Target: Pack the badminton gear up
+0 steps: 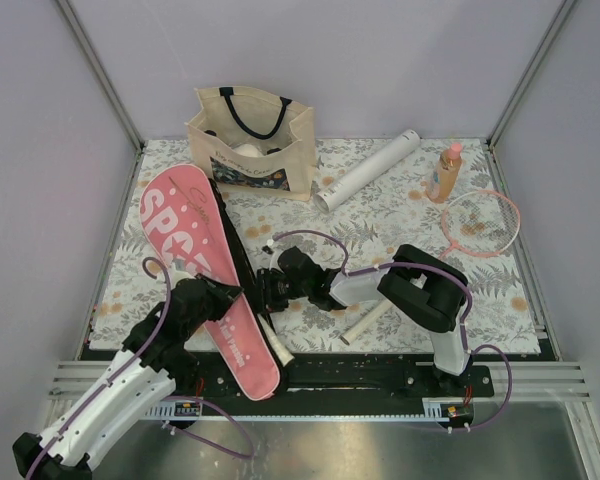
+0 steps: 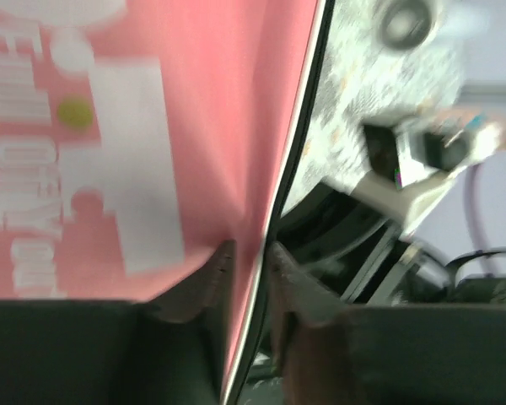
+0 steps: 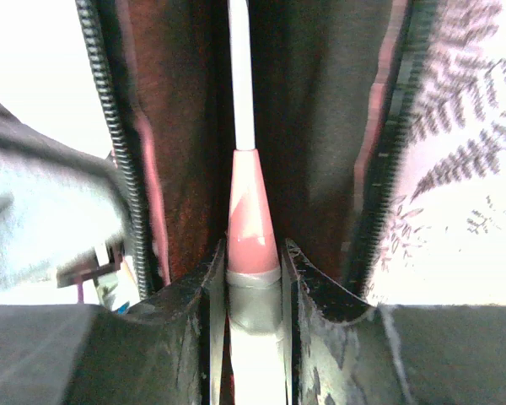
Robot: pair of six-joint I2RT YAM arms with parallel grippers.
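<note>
I am partway through sliding the first racket (image 3: pixel 242 93) into the pink case (image 1: pixel 192 240). The case lies on the left half of the table (image 1: pixel 410 215), slanting from the far left toward my bases. My right gripper (image 3: pixel 253 257) is clamped on the racket where its grey grip meets the pink cone. The white shaft runs ahead of me into the case's dark inside, with zipper teeth on either side. The racket's head is out of sight, so I judge it is already in. My left gripper (image 2: pixel 251 253) is easing open at the case's open edge, lifting the pink flap to hold the mouth wide. Next, I reckon, I must push the handle straight along the case without catching the zipper. Then I let go and fetch the second racket (image 1: pixel 480 222), which lies at the far right, well apart. The long white tube (image 1: pixel 368 170) lies near the back, between the beige tote (image 1: pixel 250 140) and the orange bottle (image 1: pixel 445 172). The tote stands upright just behind the case, holding something pale and dark that I cannot identify. I cannot pick out any shuttlecocks for certain.
</note>
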